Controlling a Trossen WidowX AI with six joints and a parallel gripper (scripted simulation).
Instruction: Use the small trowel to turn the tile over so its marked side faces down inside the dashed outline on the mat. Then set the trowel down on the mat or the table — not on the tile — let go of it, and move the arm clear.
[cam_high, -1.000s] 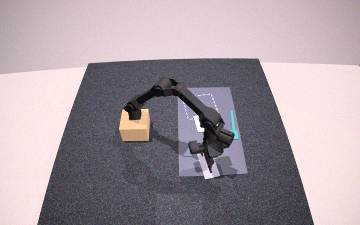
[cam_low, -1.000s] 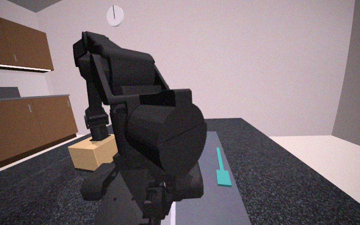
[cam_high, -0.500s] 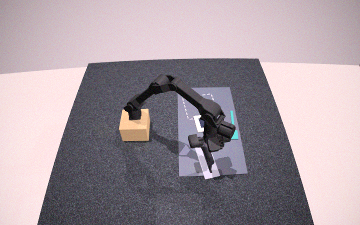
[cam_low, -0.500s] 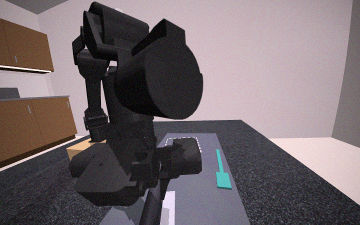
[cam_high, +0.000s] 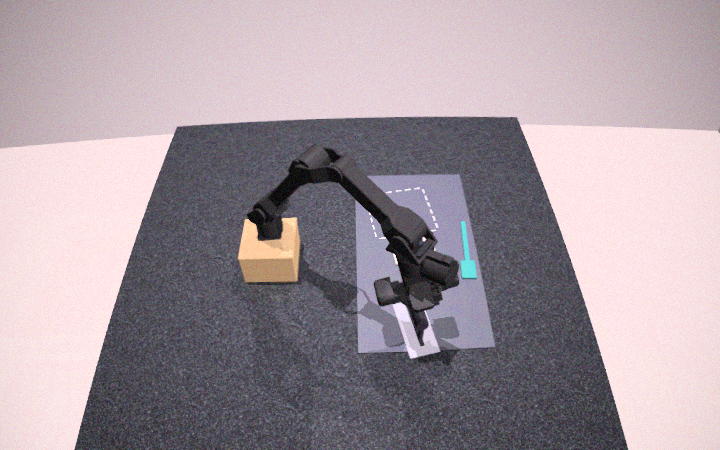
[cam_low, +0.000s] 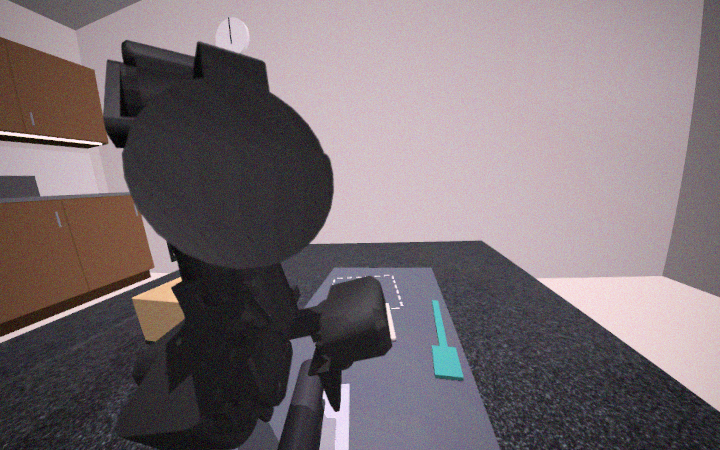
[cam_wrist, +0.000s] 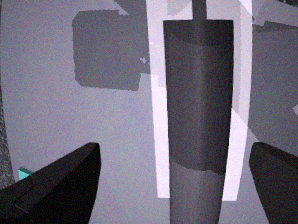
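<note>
Two dark fingers of the tool (cam_high: 416, 299) stand wide apart on either side of the small trowel (cam_high: 419, 331) and grip nothing; in the wrist view there is open mat between each finger and the trowel's dark round handle (cam_wrist: 196, 116). The trowel lies flat with its pale blade (cam_wrist: 158, 96) under the handle, at the near edge of the grey mat (cam_high: 467, 318). The blade's tip pokes just past that edge onto the speckled dark tabletop (cam_high: 212, 344). The arm (cam_high: 371, 196) reaches out from a wooden block (cam_high: 268, 260) to the left of the mat. It arches over the mat and points the tool downward above the trowel, close over it but not touching the handle as far as I can see. The tile (cam_low: 391, 322) sits on the mat just by the near side of the dashed outline (cam_high: 403, 189). From above, the arm covers nearly all of it, leaving only a white sliver. From the side I see just its pale edge past the tool's body, so I cannot tell which face is up or whether any of it lies inside the dashes. A teal spatula-shaped piece (cam_high: 466, 254) lies along the right side of the mat, well apart from the trowel and beside the outline's right edge. Brown cabinets (cam_low: 63, 249) line the wall to the left.
</note>
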